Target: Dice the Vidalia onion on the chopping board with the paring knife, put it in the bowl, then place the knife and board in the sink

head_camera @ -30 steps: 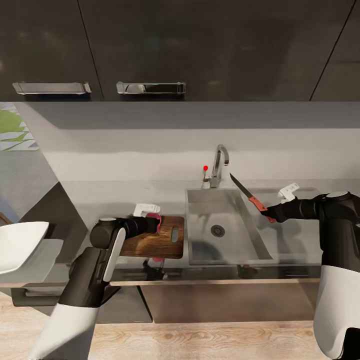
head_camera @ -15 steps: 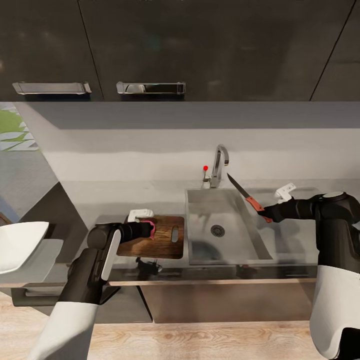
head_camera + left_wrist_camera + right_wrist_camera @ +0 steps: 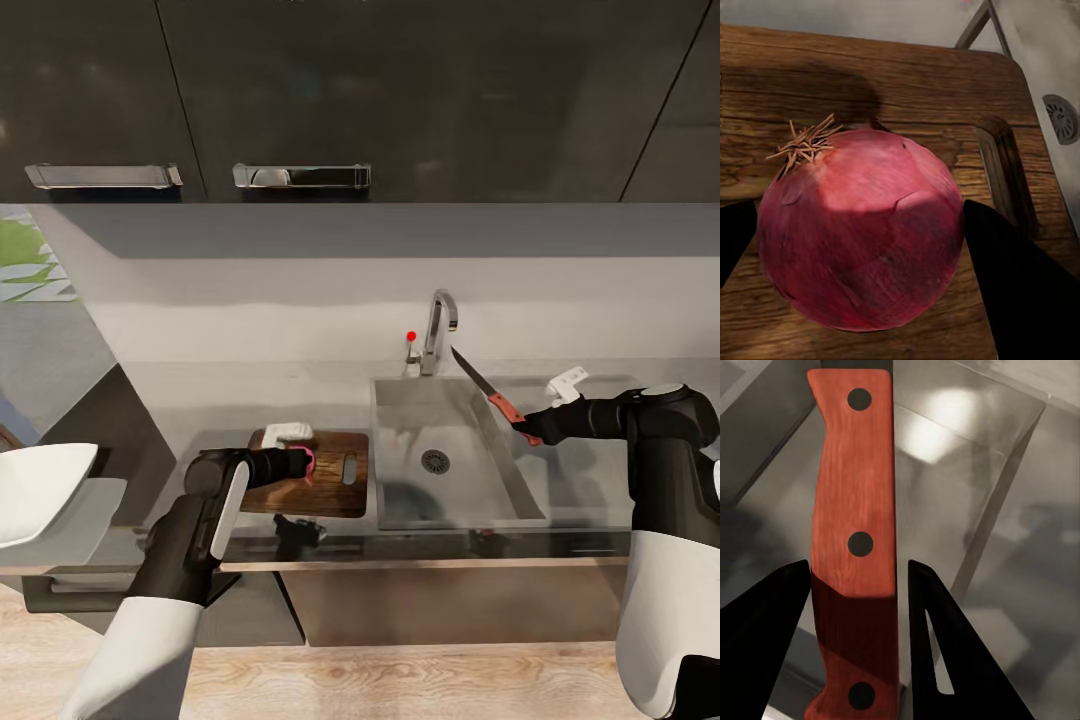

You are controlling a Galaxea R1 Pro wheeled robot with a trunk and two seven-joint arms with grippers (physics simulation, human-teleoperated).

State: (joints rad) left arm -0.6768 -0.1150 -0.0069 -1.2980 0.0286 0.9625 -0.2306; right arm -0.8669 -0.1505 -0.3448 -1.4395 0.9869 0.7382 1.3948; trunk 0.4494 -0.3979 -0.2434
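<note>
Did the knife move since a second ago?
Yes. The paring knife, held by the right gripper, slid a little leftward, farther over the sink; its tip is now nearer the tap.

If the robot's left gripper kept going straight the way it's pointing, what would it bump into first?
Its left gripper already has the round red onion between its fingers, so that comes first. Right behind is the brown wooden chopping board, though depth is hard to judge.

High head view down over countertop (image 3: 300, 385); both wrist views close-up.
</note>
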